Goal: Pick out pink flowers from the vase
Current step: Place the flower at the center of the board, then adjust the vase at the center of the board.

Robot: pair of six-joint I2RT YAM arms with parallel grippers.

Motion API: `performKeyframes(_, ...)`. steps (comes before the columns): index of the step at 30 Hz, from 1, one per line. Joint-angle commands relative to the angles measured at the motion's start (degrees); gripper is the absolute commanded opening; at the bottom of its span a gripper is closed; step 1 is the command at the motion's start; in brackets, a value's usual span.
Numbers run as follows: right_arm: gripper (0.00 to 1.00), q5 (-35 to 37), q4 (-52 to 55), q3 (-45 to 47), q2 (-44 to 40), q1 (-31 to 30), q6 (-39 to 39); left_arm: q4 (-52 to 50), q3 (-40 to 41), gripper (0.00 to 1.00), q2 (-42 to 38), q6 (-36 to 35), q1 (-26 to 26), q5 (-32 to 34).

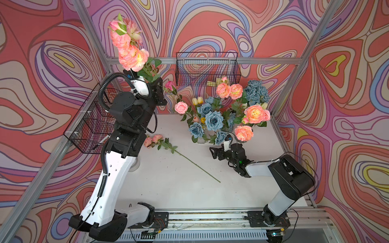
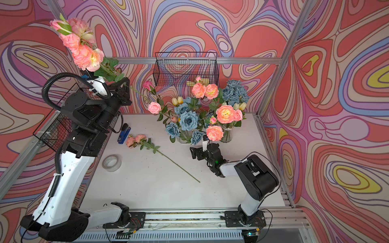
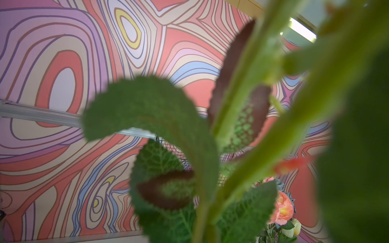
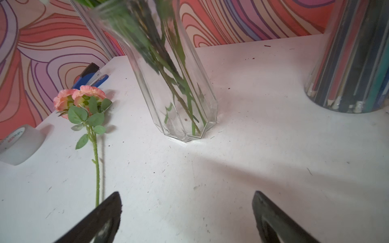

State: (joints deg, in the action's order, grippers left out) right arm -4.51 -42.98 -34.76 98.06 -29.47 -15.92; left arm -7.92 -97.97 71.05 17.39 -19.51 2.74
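Top views: my L pincer [image 1: 160, 87] is clamped shut on the held pink flower [image 1: 130, 54], blooms high above it, long axis slanting up & back, well off the counter [image 1: 168, 189]. L arm reared up, elbow bent. R pincer [image 1: 213, 153] is low, just in front of the vase [image 1: 201, 139]. Pink blooms in vases [image 1: 255, 113] sit above & beyond it, so my R arm's nearer. L wrist: mostly leaves [image 3: 151, 109] & stems, jaws hidden. R wrist: jaws wide, empty; vase stems roughly upright; laid pink flower [image 4: 80, 98] flat on counter.
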Motion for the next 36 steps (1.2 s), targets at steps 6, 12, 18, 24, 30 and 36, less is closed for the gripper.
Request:
performKeyframes(6, 0.98, 3.07, -20.26, -4.15, 10.38, -2.89, 4.36, -0.93, -4.77, 0.0, 0.99, -0.06, 0.19, 2.43)
performKeyframes(12, 0.98, 5.62, -29.67, -7.26, 17.43, -5.88, 8.42, -5.65, -8.55, 0.0, 0.69, -0.6, 0.18, 4.22)
performKeyframes(18, 0.98, 10.06, -33.37, -11.23, 22.14, -7.09, 10.33, -8.86, 1.77, 0.0, -7.79, 1.78, 0.21, 9.91)
performKeyframes(24, 0.98, 11.79, -33.22, -16.62, 25.98, -7.1, 11.85, -11.57, 15.52, 0.0, -14.81, 6.53, 0.18, 12.83)
performKeyframes(30, 0.98, 13.98, -32.26, -22.67, 29.57, -7.09, 12.93, -14.63, 25.53, 0.0, -17.86, 11.97, 0.19, 7.64)
performKeyframes(36, 0.98, 15.37, -31.82, -26.31, 31.54, -7.05, 13.33, -9.87, 38.62, 0.0, -23.09, 15.56, 0.17, 0.79)
